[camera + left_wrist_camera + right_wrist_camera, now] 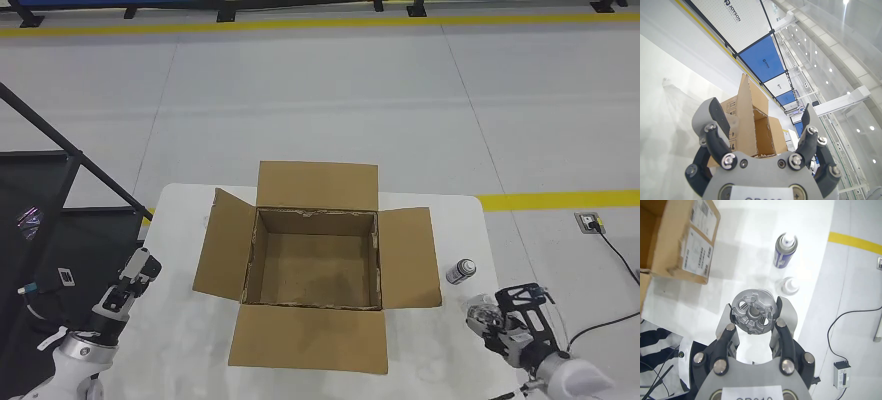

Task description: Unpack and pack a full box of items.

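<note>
At the middle of my white table (185, 330) sits the cardboard box (318, 185), all four flaps spread. My left gripper (761, 110) gapes wide on one side; on the other, near a spray can (784, 251), my right gripper (755, 310) pinches a round metal part (745, 302).

Brown box (318, 185), blue-white can (784, 252), silver gear (754, 311)

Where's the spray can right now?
Top view: the spray can stands on the table, off the box's right flap, just ahead of the right gripper.
</note>
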